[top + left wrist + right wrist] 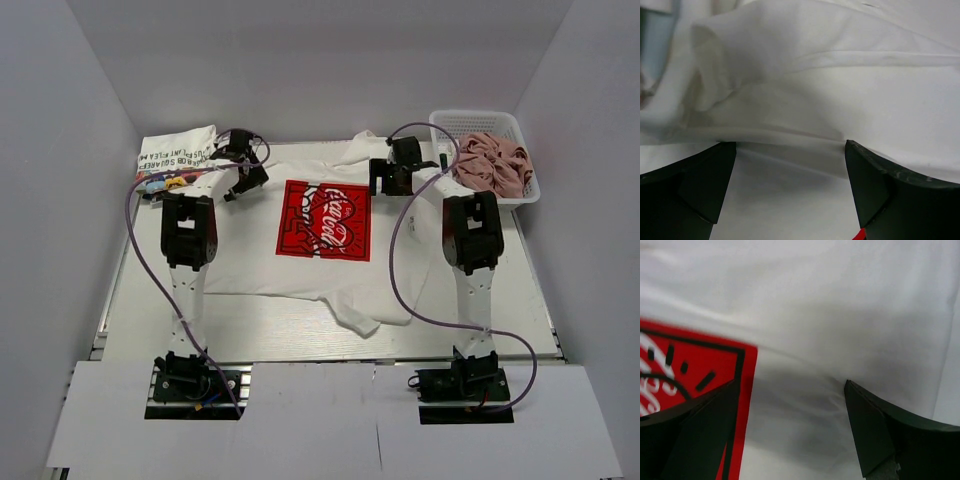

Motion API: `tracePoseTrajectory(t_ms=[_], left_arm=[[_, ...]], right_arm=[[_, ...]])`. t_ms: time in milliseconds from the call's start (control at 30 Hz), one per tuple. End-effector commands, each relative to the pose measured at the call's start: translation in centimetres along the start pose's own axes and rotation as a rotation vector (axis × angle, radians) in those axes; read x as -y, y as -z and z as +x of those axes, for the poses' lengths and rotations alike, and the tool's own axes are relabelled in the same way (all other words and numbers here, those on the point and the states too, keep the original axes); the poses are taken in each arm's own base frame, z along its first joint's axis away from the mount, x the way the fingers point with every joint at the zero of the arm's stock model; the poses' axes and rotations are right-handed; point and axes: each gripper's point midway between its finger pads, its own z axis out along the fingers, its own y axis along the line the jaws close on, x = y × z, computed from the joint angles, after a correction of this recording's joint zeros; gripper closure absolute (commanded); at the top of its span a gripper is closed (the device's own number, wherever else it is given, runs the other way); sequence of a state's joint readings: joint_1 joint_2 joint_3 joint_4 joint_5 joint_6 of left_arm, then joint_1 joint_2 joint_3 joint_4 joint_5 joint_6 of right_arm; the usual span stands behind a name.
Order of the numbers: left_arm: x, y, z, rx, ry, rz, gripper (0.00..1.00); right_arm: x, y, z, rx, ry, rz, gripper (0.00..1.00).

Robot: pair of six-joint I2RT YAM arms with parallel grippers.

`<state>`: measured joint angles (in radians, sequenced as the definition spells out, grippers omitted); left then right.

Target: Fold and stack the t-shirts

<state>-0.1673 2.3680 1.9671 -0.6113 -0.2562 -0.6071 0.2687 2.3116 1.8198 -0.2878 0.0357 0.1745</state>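
Observation:
A white t-shirt [300, 265] with a red square logo [325, 220] lies spread flat in the middle of the table. My left gripper [246, 180] stands open on its far left part, near the hem corner. In the left wrist view, plain white cloth [805, 95] fills the gap between the two dark fingers [695, 190]. My right gripper [390, 182] stands open at the far right of the logo. Its wrist view shows the red print [695, 365] by the left finger and white cloth between the fingertips. A folded white t-shirt [175, 157] lies at the back left. A dusty pink t-shirt [493, 162] is bunched in the basket.
A white mesh basket [476, 122] stands at the back right corner. White walls close in the table on three sides. Purple cables loop from both arms over the shirt's edges. The arm bases sit at the near edge.

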Motion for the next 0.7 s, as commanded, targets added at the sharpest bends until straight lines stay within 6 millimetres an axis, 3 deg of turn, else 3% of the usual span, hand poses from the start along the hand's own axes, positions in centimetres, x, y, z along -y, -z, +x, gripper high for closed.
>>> tracePoseTrajectory(t_ms=[0,33,67,100,167,200,300,333,367,400,433,467,567,667], left_arm=[[-3.9,1.2,-0.3,-0.01,0.04,-0.151,0.0],[-5.2,1.4,0.2,-0.023,0.064,-0.188,0.0],[-5.5,2.8,-0.6,0.001,0.085,-0.203,0.0],[-6.6,3.6,-0.6,-0.007,0.1,-0.235,0.0],[-7.6,4.9,-0.9,0.02,0.121,-0.275,0.0],[-7.8,6.7,-1.7,0.046,0.14,-0.272,0.0],[-6.7,9.1,-2.5,0.085,0.149,-0.237,0.0],[-5.4,9.9,-2.9,0.101,0.153,-0.191,0.0],[-4.5,10.8,-3.5,0.109,0.134,-0.133,0.0],[-2.9,11.3,-3.2,0.101,0.108,-0.061,0.0],[-0.3,11.3,-2.4,0.078,0.083,0.065,0.0],[0.9,11.5,-2.0,0.071,0.055,0.125,0.0],[4.9,12.2,0.3,0.039,-0.056,0.273,0.0],[7.4,11.2,4.9,-0.064,-0.17,0.341,0.0]], right_arm=[[-3.5,5.2,-1.4,0.064,0.072,-0.166,0.1],[-3.4,6.1,0.4,0.052,0.068,-0.184,0.1],[-4.9,8.0,-0.5,0.09,0.075,-0.256,0.1],[-5.4,8.5,-0.3,0.096,0.08,-0.278,0.1],[-6.5,10.2,1.3,0.089,0.091,-0.344,0.1],[-7.4,10.3,3.0,0.057,0.093,-0.384,0.1],[-7.2,11.8,2.1,0.116,0.096,-0.346,0.1],[-6.7,12.0,3.1,0.108,0.067,-0.322,0.1],[-6.3,12.7,2.6,0.133,0.049,-0.307,0.1],[-5.5,13.1,1.5,0.179,0.012,-0.257,0.1],[-4.1,12.8,2.3,0.173,-0.027,-0.188,0.1],[-2.7,12.8,2.1,0.184,-0.053,-0.11,0.1],[0.1,12.9,2.6,0.166,-0.103,0.02,0.1],[2.0,13.4,3.3,0.165,-0.117,0.104,0.1]])
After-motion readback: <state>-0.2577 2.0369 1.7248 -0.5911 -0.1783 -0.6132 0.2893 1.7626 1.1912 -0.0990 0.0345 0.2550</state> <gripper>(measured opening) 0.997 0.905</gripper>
